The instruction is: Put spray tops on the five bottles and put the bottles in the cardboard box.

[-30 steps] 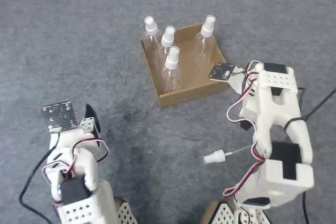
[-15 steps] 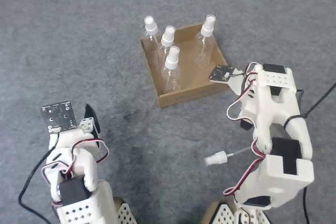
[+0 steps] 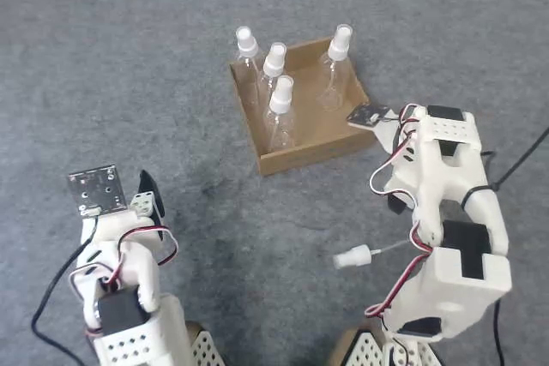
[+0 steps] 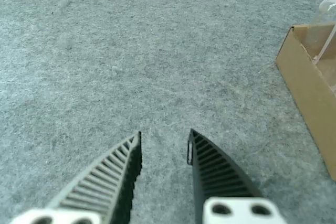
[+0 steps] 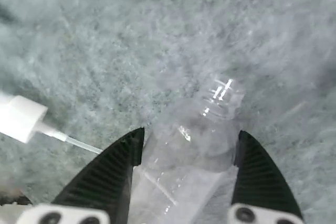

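Near the cardboard box [image 3: 300, 153], the right jaws clasp an uncapped bottle [image 5: 194, 140] beside a loose spray top [image 5: 21, 121]. Left jaws gape, empty.

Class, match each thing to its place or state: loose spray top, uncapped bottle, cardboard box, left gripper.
1 loose spray top
2 uncapped bottle
3 cardboard box
4 left gripper

A open above the carpet
B holds capped bottles
C lying on the carpet
D at the right gripper

Pairs: 1-C, 2-D, 3-B, 4-A
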`<state>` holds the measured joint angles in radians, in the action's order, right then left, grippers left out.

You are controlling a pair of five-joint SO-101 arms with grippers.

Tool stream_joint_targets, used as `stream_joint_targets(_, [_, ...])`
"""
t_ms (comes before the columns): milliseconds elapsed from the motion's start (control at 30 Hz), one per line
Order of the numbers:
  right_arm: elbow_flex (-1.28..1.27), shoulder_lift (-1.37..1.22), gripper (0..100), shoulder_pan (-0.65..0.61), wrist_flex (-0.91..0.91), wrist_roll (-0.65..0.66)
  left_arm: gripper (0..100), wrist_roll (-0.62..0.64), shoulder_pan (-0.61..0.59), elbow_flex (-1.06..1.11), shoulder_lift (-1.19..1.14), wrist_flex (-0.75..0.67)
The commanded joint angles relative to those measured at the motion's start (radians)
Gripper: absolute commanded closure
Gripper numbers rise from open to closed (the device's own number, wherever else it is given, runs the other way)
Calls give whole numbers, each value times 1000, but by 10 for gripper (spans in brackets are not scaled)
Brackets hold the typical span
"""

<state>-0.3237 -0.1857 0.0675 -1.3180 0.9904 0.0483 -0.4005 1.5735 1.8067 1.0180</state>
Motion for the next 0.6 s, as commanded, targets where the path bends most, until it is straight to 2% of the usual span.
stream_joint_targets(0, [9,18,804,8,12,-49,865,-8,3,-10,18,-32])
stream_joint_targets(333, [-83,19,806,12,111,-49,865,-9,3,12,18,-61])
stream_joint_targets(400, [-83,28,838,13,108,-49,865,-9,3,12,18,-61])
stream_joint_targets(500, [-77,30,946,12,97,-51,865,-9,3,12,18,-61])
stream_joint_targets(567, [-64,30,954,7,70,-61,865,-9,3,12,18,-61])
